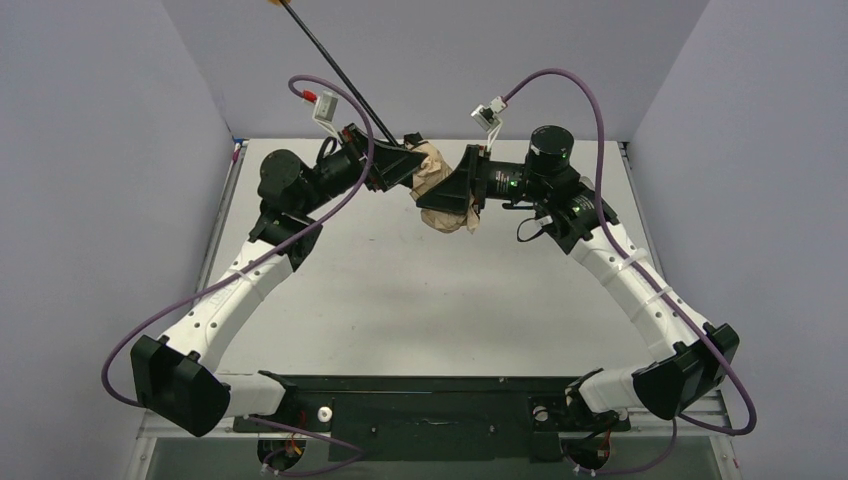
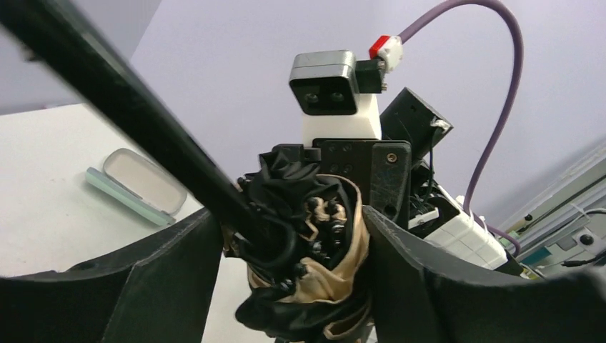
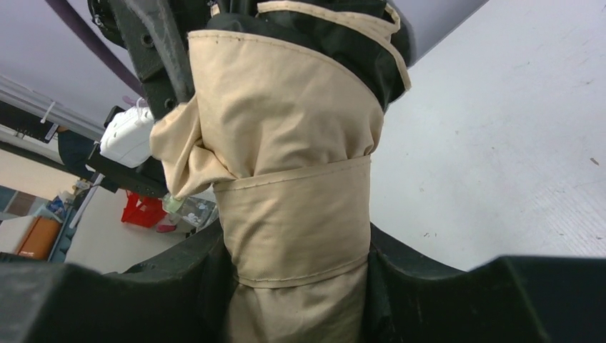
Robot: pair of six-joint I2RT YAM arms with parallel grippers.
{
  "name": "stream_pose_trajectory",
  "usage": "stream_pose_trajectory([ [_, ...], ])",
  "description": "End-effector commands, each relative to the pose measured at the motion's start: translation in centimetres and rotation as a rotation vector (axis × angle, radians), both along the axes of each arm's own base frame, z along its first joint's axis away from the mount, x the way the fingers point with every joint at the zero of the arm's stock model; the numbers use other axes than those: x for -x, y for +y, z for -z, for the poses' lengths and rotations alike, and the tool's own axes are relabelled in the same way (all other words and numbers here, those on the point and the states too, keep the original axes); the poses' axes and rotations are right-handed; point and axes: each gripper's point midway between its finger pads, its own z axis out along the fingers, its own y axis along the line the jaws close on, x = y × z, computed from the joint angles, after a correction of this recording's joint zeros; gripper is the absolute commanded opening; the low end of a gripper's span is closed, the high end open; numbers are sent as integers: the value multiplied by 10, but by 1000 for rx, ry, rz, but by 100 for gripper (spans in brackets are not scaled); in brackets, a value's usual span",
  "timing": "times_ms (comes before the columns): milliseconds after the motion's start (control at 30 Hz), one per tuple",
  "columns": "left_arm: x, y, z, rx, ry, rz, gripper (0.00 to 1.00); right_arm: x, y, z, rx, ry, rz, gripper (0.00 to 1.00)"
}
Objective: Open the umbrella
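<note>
1. The umbrella (image 1: 440, 185) is off the table (image 1: 420, 300), up in the air between my two wrists, over the far half.
2. My right gripper (image 3: 296, 243) has a finger pressed against each side of the folded tan bundle, at the strap (image 3: 293, 186) (which is wrapped round it, with fabric bunched above).
3. My left gripper (image 2: 286, 214) has its fingers straddling the bundle's other end, where the black lining and rib ends show. They stand wide, and I can't tell if the pads actually bear on it.
4. The shaft (image 1: 340, 75) sticks out of that end, past my left gripper, up and toward the far left. Its knob (image 1: 279, 3) sits at the top edge of the overhead view.
5. The canopy is folded, not spread.
6. A mint-green case (image 2: 136, 187) lies on the table, well apart from the umbrella.
</note>
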Motion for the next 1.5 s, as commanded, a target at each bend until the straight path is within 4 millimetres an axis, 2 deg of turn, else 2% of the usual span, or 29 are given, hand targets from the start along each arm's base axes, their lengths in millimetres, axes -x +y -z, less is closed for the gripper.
stream_pose_trajectory([
  [0, -2, 6, -40, 88, -72, -34, 44, 13, -3, -51, -97, -217, -29, 0],
  [33, 0, 6, -43, 93, -76, -26, 37, 12, -4, -51, -96, -218, -21, 0],
  [67, 1, 5, -45, 97, -78, -22, 21, 9, -5, -52, -96, -219, -12, 4],
  [100, 2, 5, -47, 103, -77, -19, 15, 6, -6, -53, -96, -220, 4, 13],
  [133, 1, 6, -47, 103, -71, -21, 4, -1, -10, -51, -87, -209, 28, 19],
  [167, 0, 7, -50, 109, -67, -32, 1, -7, -13, -53, -85, -209, 53, 32],
  [200, -4, 8, -47, 102, -36, -48, 0, -16, -19, -49, -70, -194, 85, 39],
  [233, -10, 13, -51, 116, -15, -83, 0, -22, -23, -53, -68, -201, 113, 51],
  [267, -18, 17, -43, 107, 58, -115, 0, -33, -32, -53, -58, -196, 156, 56],
  [300, -28, 26, -51, 129, 76, -174, 0, -39, -39, -59, -56, -221, 193, 64],
  [333, -33, 30, -46, 121, 128, -204, 0, -49, -50, -59, -42, -220, 235, 67],
  [367, -41, 39, -52, 140, 142, -264, 0, -56, -58, -67, -32, -271, 284, 69],
  [400, -46, 43, -47, 133, 188, -289, 0, -62, -67, -62, 1, -268, 325, 70],
  [433, -52, 50, -52, 149, 203, -332, 0, -70, -77, -68, 40, -355, 393, 70],
  [467, -56, 52, -44, 135, 256, -356, 0, -71, -83, -61, 88, -361, 422, 70],
  [500, -60, 57, -47, 144, 266, -392, 0, -74, -90, -66, 129, -441, 472, 70],
  [533, -63, 59, -42, 130, 295, -416, 0, -74, -92, -59, 175, -448, 491, 68],
  [567, -67, 64, -38, 127, 318, -456, 0, -73, -95, -63, 221, -524, 529, 67],
  [600, -71, 69, -31, 113, 359, -495, 0, -74, -99, -58, 274, -542, 566, 65],
  [633, -73, 71, -27, 106, 379, -514, 0, -64, -92, -56, 321, -609, 540, 63],
  [667, -76, 75, -21, 99, 414, -547, 0, -67, -97, -54, 368, -635, 590, 58],
  [700, -77, 77, -15, 90, 437, -562, 0, -57, -88, -54, 400, -706, 561, 56],
  [733, -78, 80, -15, 100, 451, -579, 0, -61, -91, -51, 438, -728, 599, 53],
  [767, -77, 80, -11, 96, 468, -582, 0, -54, -85, -53, 454, -780, 578, 52],
  [800, -78, 81, -10, 105, 483, -584, 0, -57, -87, -53, 487, -814, 597, 50],
  [933, -75, 80, -10, 121, 498, -576, 0, -55, -73, -55, 542, -905, 571, 49],
  [1133, -78, 83, -7, 148, 537, -602, 0, -31, -31, -47, 594, -1063, 453, 40],
  [1400, -76, 76, -8, 173, 559, -564, 0, -32, 2, -41, 554, -1157, 467, 36],
  [1467, -76, 74, -9, 181, 565, -558, 0, -37, 7, -38, 566, -1168, 481, 40],
])
